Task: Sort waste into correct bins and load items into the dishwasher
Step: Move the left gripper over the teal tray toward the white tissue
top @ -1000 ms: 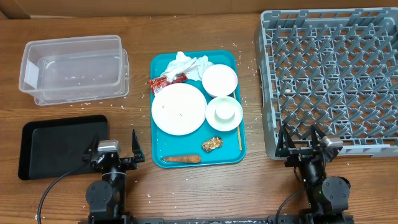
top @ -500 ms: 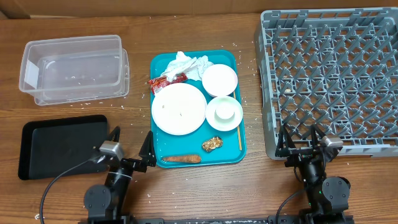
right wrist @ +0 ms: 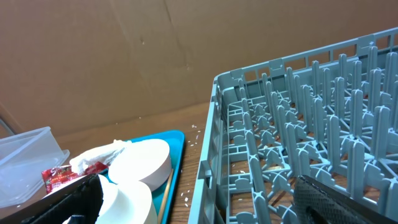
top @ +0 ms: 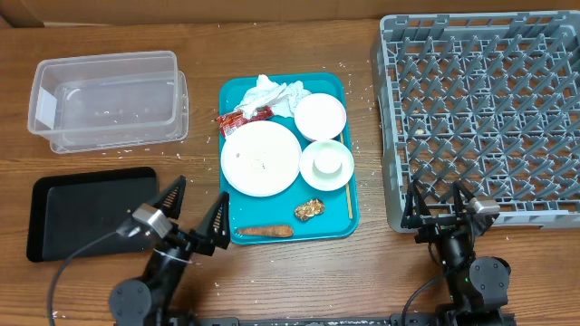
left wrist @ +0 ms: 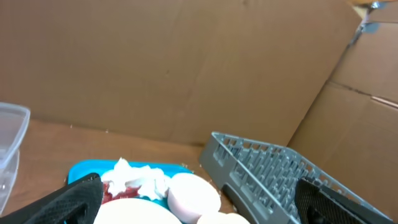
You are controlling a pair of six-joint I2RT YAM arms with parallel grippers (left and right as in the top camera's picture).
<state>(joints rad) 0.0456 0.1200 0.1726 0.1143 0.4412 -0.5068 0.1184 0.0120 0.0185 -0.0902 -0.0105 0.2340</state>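
The waste lies on a teal tray [top: 227, 208]: a crumpled white napkin [top: 276, 93], a red wrapper [top: 237, 118], a brown lump [top: 309, 209] and an orange-brown carrot. On the same tray are a large white plate [top: 261, 158], a bowl [top: 321, 116], a second bowl holding a small cup [top: 326, 163], and a thin wooden stick [top: 349, 201]. My left gripper [top: 195, 206] is open and empty, just left of the tray's near corner. My right gripper [top: 437, 204] hangs open and empty at the near left corner of the grey dish rack [top: 485, 118].
A clear plastic tub [top: 107, 98] sits at the far left, with a shallow black tray [top: 86, 213] in front of it. Rice grains are scattered on the wood around the teal tray. A cardboard wall backs the table.
My left arm has swung right and forward, turning toward the teal tray, jaws still open. The right arm has not moved.
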